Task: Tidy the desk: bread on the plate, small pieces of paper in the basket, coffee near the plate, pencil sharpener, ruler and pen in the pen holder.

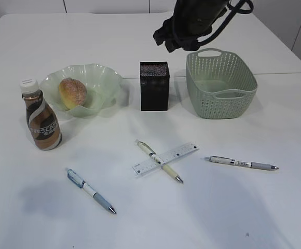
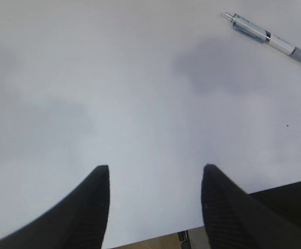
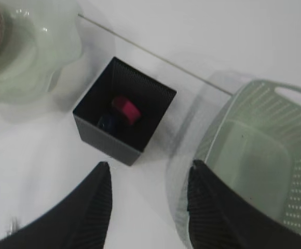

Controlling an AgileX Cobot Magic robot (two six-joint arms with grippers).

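Note:
The bread [image 1: 72, 92] lies in the plate [image 1: 99, 71], and the coffee [image 1: 42, 122] stands just left of it. Inside the pen holder [image 3: 120, 139] sits a small pink and blue thing [image 3: 125, 110], apparently the pencil sharpener. My right gripper [image 3: 149, 168] hangs open and empty above the gap between holder and basket [image 3: 254, 155]. The ruler [image 1: 177, 152] lies across a yellowish pen [image 1: 149, 151]. My left gripper [image 2: 155, 171] is open over bare desk, a blue pen [image 2: 270, 39] far ahead of it. The small pieces of paper are out of view.
A grey pen [image 1: 241, 163] lies right of the ruler and the blue pen [image 1: 91, 190] lies front left. The right arm [image 1: 179, 36] hangs over the back of the desk. The desk's front edge [image 2: 202, 228] shows just under the left fingers.

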